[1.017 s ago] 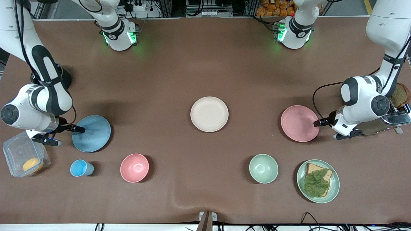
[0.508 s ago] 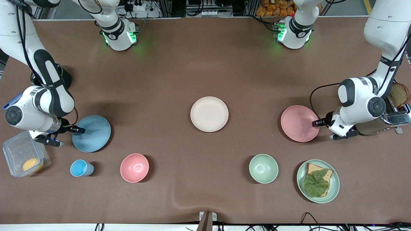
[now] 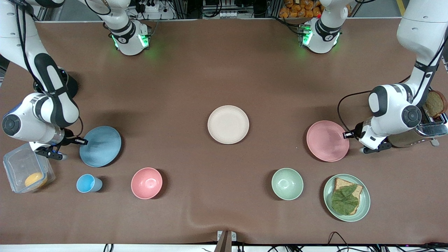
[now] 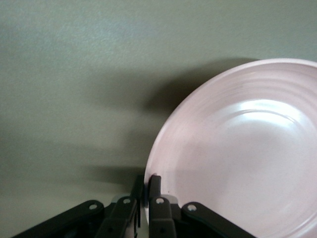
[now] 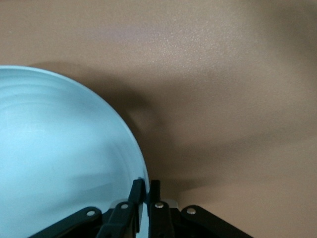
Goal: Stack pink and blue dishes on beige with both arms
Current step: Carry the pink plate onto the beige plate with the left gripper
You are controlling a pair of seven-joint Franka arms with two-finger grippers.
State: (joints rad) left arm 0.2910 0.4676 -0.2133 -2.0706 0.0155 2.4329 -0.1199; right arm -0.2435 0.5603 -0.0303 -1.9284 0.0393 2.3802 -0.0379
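- Pick-up step in hand, both plates gripped at the rim, neither yet carried to the beige plate (image 3: 228, 124) at mid-worktop.
- Left tool (image 3: 347, 134) clamped on the pink plate (image 3: 327, 140) at the edge toward the left arm's end; wrist view shows rim pinched between fingers (image 4: 155, 186), shadow beneath suggesting a slight lift.
- Right tool (image 3: 83, 141) clamped on the blue plate (image 3: 100, 146) at the edge toward the right arm's end, rim likewise pinched.
- Both forearms low, wrists turned down, tools pointing nearly straight down at the worktop (image 3: 224, 70).
- Next, likely: raise clear, swing one plate over beige first, keep level against a thin-rim slip.
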